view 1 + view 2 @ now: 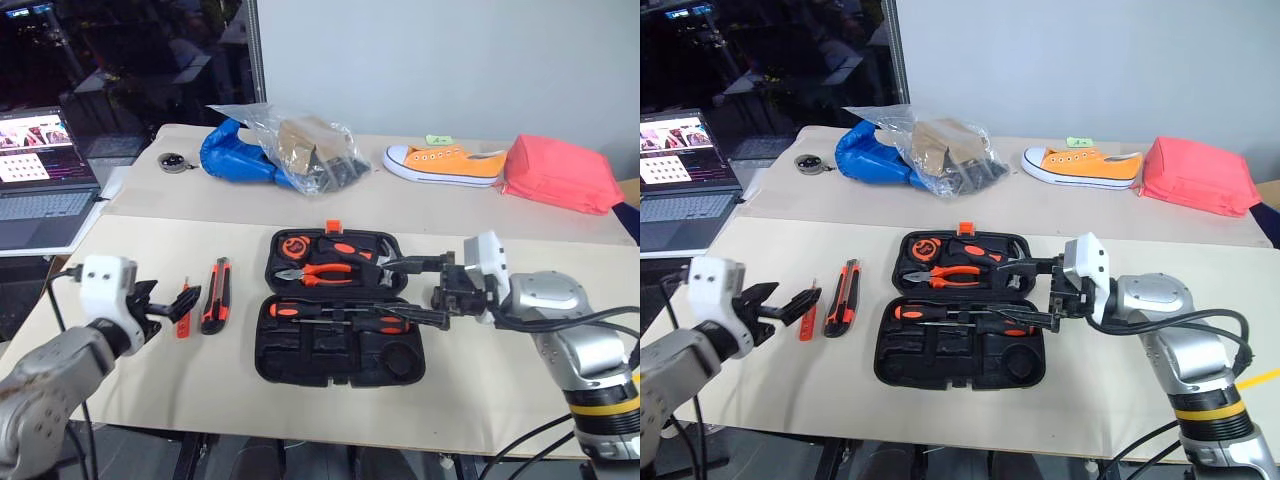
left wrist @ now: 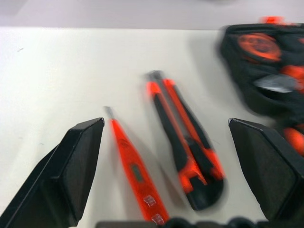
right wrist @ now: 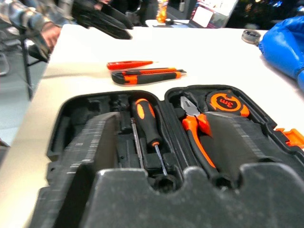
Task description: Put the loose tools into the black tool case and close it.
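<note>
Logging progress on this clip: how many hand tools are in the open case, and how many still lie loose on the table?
In the black moulded-plastic tool case: 5
- orange tape measure
- orange-handled pliers
- hammer
- two orange-and-black-handled screwdrivers

Loose on the table: 2
- orange-black utility knife
- small orange tester screwdriver

Total: 7
</note>
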Available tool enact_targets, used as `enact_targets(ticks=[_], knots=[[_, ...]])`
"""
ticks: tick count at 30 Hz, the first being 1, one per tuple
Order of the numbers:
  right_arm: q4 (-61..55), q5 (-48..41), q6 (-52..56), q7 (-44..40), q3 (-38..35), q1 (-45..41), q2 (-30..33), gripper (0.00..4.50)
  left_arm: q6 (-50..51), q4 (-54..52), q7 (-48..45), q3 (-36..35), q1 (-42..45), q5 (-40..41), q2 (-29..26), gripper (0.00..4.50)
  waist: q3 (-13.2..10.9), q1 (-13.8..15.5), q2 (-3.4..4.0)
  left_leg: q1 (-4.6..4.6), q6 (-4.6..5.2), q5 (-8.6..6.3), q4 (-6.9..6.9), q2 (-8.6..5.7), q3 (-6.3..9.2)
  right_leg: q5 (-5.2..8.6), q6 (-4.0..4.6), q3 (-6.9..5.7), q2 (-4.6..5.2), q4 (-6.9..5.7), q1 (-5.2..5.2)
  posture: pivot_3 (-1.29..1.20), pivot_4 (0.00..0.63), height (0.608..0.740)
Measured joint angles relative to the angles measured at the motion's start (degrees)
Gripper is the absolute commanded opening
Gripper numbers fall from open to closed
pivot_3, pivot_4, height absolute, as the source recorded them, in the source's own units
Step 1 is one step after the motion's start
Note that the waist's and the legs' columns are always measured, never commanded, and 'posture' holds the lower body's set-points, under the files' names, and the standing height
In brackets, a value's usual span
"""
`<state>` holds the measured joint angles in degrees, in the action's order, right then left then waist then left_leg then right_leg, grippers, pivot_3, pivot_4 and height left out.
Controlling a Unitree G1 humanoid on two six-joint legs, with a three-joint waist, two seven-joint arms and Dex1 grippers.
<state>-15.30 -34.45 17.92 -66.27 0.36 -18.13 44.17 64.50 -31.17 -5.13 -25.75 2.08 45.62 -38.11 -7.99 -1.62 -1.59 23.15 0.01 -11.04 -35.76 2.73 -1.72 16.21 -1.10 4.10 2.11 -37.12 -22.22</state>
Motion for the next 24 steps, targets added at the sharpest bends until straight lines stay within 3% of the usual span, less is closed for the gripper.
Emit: enact_targets(ticks=[7,10,19,24], knots=[[-2.9,-0.89,1.07,-3.11,-2.17,3.19,2.08,4.48,7.99,6.05,7.41,2.93,4.54,-5.29,4.02,4.5,-0.02,0.1,-0.03,0.13,-0.17,-0.16,0.01,-0.01,0.11,0.04,-0.05,-0.04,-0.03,0.05,-0.05,0.0,0.15,0.74],[-4.34,-2.37,1.24,-3.71,-3.56,4.19,2.11,4.5,9.69,6.07,7.82,3.48,4.45,-6.85,4.35,3.82,-0.03,0.36,-0.03,0.09,-0.17,-0.15,-0.02,-0.03,0.1,0.04,-0.05,-0.03,0.06,0.03,-0.03,0.0,0.15,0.74],[-5.22,-2.73,1.23,-3.59,-4.83,5.94,2.53,4.5,9.57,3.13,7.58,4.69,3.16,-10.96,7.67,0.51,0.05,0.7,0.1,-0.02,-0.18,-0.14,-0.08,-0.11,0.06,0.03,-0.05,0.0,0.09,0.0,0.06,0.0,0.15,0.74],[-5.46,-2.7,1.23,-3.09,-6.14,8.83,2.54,4.5,0.61,0.98,-0.59,2.74,-0.18,-10.92,7.56,0.43,0.0,0.84,0.01,0.14,-0.19,-0.14,-0.07,-0.09,0.05,0.03,-0.04,-0.08,0.09,0.03,-0.02,0.0,0.15,0.74]])
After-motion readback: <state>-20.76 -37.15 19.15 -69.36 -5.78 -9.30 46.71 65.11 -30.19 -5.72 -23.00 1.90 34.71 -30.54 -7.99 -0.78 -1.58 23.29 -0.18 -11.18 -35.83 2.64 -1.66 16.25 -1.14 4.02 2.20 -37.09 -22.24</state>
